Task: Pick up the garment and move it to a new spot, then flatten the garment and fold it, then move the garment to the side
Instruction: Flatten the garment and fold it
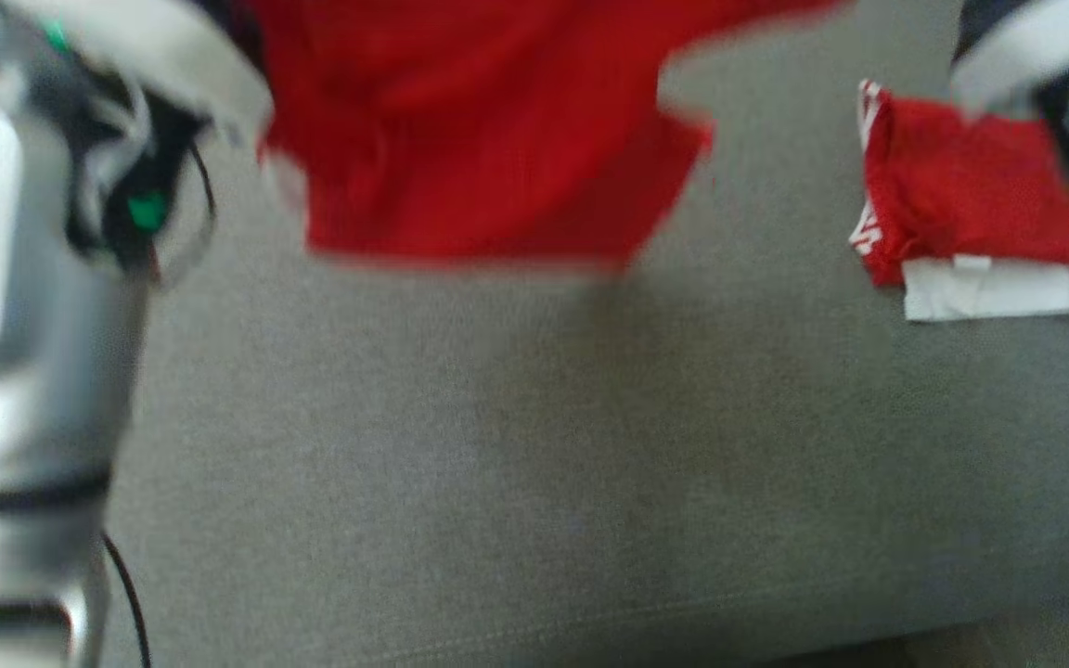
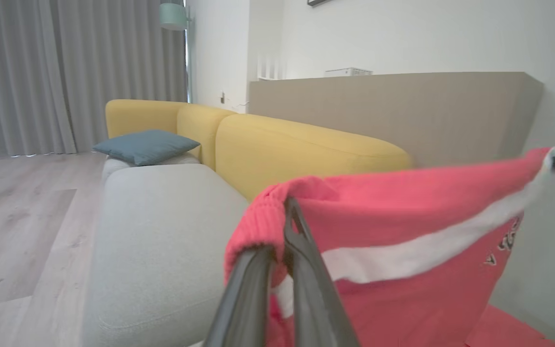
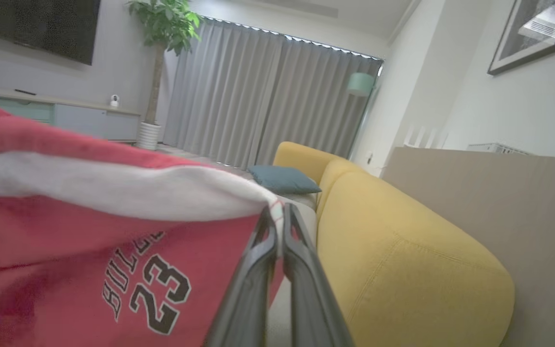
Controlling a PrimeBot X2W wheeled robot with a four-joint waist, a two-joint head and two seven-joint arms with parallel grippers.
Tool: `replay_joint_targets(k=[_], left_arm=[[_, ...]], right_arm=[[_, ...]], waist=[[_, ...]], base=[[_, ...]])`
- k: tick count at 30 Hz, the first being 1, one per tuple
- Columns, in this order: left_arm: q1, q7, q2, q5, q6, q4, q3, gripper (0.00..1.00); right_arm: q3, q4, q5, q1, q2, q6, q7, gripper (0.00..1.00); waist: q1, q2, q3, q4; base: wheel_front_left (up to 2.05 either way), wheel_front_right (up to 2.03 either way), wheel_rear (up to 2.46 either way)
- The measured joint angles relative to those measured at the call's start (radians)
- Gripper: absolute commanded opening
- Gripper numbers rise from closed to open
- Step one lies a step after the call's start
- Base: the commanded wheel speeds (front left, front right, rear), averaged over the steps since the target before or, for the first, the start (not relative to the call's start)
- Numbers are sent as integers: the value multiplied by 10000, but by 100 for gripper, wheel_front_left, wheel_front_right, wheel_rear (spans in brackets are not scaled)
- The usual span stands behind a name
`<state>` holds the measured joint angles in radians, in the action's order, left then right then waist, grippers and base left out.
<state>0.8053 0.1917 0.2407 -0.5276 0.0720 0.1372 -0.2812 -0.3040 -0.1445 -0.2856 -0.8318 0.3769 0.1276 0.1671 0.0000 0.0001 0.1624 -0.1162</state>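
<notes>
Long dark fingers of left gripper (image 2: 280, 241) and right gripper (image 3: 278, 217), clamped on opposite top edges of red knit jersey (image 3: 65, 241) with white band, number 23. Stretched between them above grey fabric sofa seat (image 1: 497, 464). Aside on seat: folded red-and-white garment (image 1: 971, 195). Behind: yellow backrest (image 3: 403, 250).

Head cam looked down, close over the grey seat (image 1: 497, 464); both wrist cams faced along it, sharing the yellow backrest (image 2: 301, 144).

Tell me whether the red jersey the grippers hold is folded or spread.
Spread and lifted: the red jersey hangs stretched between the left gripper and right gripper, each shut on an edge, above the grey seat.
</notes>
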Motion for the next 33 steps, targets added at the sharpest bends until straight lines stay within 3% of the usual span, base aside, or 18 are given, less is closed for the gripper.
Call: replay_joint_targets(k=[6,12,20,24,28,33], left_arm=[[3431,-1237,-94,631,165,2859,155,0],[5597,-3078,-654,790,174,4945,405,0],[4726,-4209,-1340,585,514,6991,-138,0],[3537,-4316,-1465,537,525,7367,-1198,0],[2272,-4397,-1363,31,527,7150,-2577,0],[847,-4399,-556,-612,591,6656,-4107,0]], right_arm=[[-669,-3007,58,-3746,-115,0,-1425,0],[35,-5670,497,-6009,-1064,0,-3409,0],[-249,-8194,205,-5005,-1766,0,-4067,0],[-924,-8763,-111,-4018,-1753,0,-4146,0],[-1701,-8903,-639,-3183,-1569,0,-4149,0],[-3216,-8751,-1469,-2223,-859,0,-3894,0]], waist=[[0,0,1435,50],[0,0,2658,106],[1,-1,3263,411],[1,-1,3176,548],[1,0,2899,612],[1,0,2373,640]], base=[[0,0,0],[0,0,0],[0,0,0],[0,0,0],[0,0,0],[0,0,0]])
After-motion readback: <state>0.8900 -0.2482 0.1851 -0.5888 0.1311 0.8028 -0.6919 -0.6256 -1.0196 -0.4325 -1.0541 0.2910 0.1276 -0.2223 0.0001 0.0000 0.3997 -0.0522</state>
